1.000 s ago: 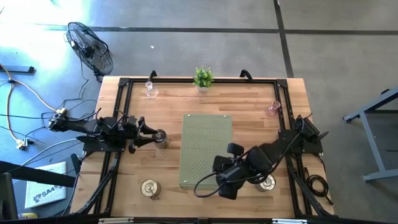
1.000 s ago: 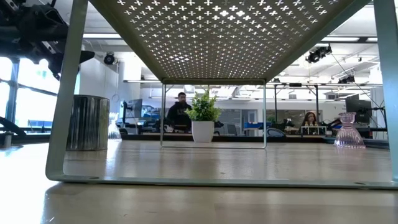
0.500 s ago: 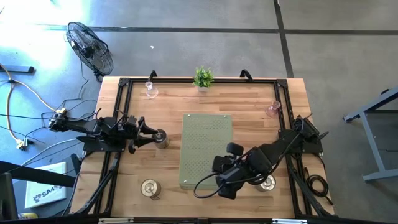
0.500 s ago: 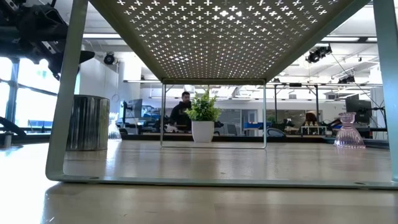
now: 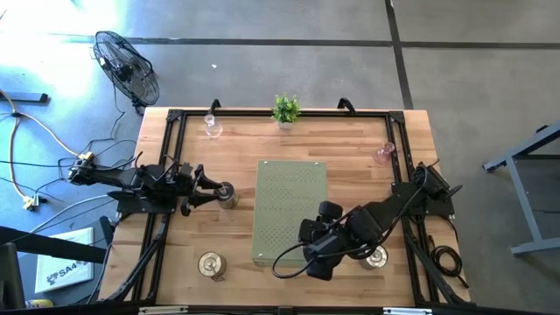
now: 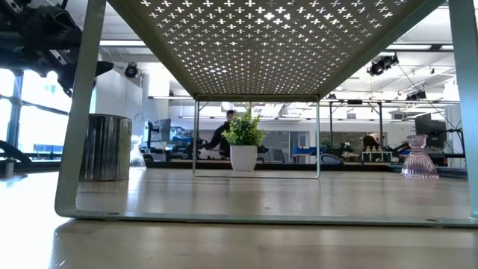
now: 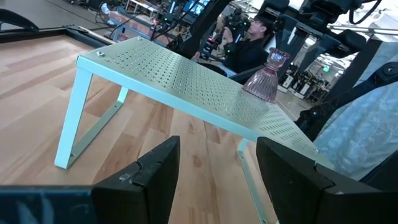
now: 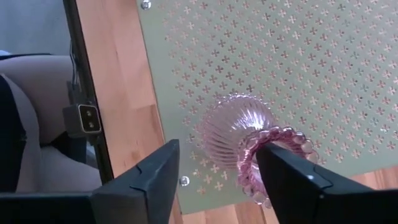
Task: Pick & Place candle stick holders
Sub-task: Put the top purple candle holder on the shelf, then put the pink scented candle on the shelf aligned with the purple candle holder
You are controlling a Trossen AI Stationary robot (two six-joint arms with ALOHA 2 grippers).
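We list the right hand (image 8: 214, 180) over the near corner of the green perforated shelf (image 5: 289, 210), fingers spread apart around a pink glass holder (image 8: 239, 134) that stands on the shelf; we cannot tell whether they touch it.

The left hand (image 5: 213, 192) is held well above a silver holder (image 5: 227, 194) on the counter (image 5: 350, 149); its fingers are parted, and they grip nothing.

Other items: a silver holder (image 5: 210, 263) near the counter's front, another (image 5: 376, 256) just beside the right arm, a clear glass holder (image 5: 211, 127) and a pink one (image 5: 383, 154) well apart from both hands, a potted plant (image 5: 285, 109) at the far edge.
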